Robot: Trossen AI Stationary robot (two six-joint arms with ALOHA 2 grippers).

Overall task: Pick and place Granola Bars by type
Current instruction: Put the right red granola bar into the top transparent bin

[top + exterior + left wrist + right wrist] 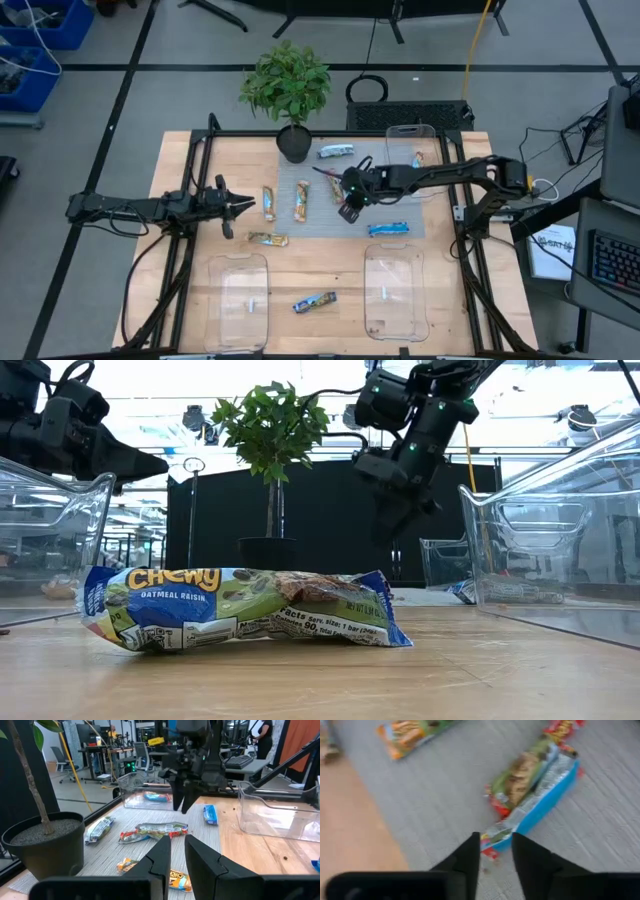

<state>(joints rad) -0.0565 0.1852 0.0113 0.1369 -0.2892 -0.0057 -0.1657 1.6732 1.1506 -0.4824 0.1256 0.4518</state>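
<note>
Several granola bars lie flat on a grey mat (pixel 345 225) and on the wood around it. A red, green and blue bar (pixel 530 785) lies under my right gripper (pixel 496 845); it also shows in the high view (pixel 337 190). My right gripper (pixel 347 212) points down above that bar's near end, clear of it, with a narrow gap between its fingers. A blue bar (pixel 388 229) lies to its right. Two bars (pixel 268 203) (pixel 301 201) lie in front of my left gripper (pixel 248 203), which is slightly open, level and empty at the mat's left edge.
Two clear trays (pixel 237 300) (pixel 395 293) stand at the near edge, with a blue bar (pixel 314 301) between them. A third tray (pixel 415 145) at the far right holds a bar (pixel 418 159). A potted plant (pixel 292 140) stands at the far edge. Another bar (pixel 268 239) lies on the wood.
</note>
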